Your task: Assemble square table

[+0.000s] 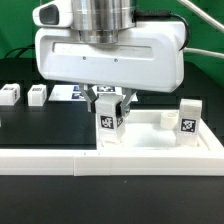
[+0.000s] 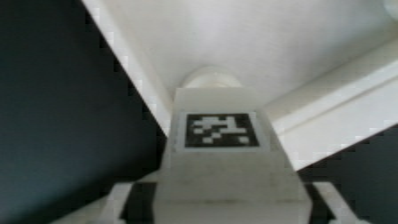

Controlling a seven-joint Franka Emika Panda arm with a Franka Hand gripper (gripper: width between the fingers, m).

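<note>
A white leg block [image 1: 108, 122] with a black-and-white tag stands upright at the left corner of the white square table slab [image 1: 150, 138]. My gripper [image 1: 108, 103] comes down over its top, one finger on each side, shut on it. In the wrist view the same leg block [image 2: 221, 130] runs out from between my fingers, with my gripper [image 2: 217, 205] pressed against its sides and the slab [image 2: 231, 35] behind it. A second tagged leg block [image 1: 187, 117] stands upright at the slab's right corner.
Two more small white leg blocks [image 1: 10, 95] [image 1: 37, 95] sit on the black table at the exterior view's left. The marker board [image 1: 68, 92] lies flat behind the gripper. A long white rail [image 1: 50, 160] runs along the front of the slab.
</note>
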